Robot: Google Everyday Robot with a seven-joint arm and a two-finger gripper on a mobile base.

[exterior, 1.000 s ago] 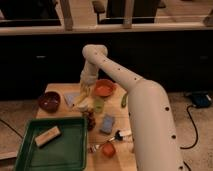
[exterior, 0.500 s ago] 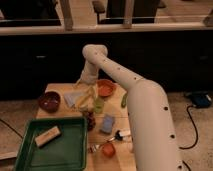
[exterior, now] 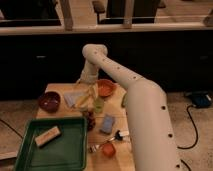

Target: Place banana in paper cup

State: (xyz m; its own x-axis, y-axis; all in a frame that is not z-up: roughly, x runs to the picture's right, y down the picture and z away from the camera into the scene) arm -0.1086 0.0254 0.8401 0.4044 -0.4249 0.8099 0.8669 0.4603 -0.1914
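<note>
My gripper (exterior: 89, 89) hangs at the end of the white arm over the far middle of the wooden table (exterior: 60, 90), just left of the orange bowl (exterior: 106, 88). The slim yellow banana (exterior: 85, 99) slants from right under the gripper down to the left. Its top end is at the gripper. A whitish shape (exterior: 72, 98) that looks like the paper cup lies against the banana's lower end, left of the gripper. I cannot tell whether the banana's end is inside it.
A pale green cup (exterior: 99, 104) stands just right of the banana. A dark red bowl (exterior: 49, 101) is at the left. A green tray (exterior: 55, 150) holding a tan block (exterior: 47, 136) fills the front left. A blue packet (exterior: 107, 123) and a small orange item (exterior: 108, 149) lie in front. My arm covers the table's right side.
The gripper has not moved. The banana and the whitish shape beside it are about where they were.
</note>
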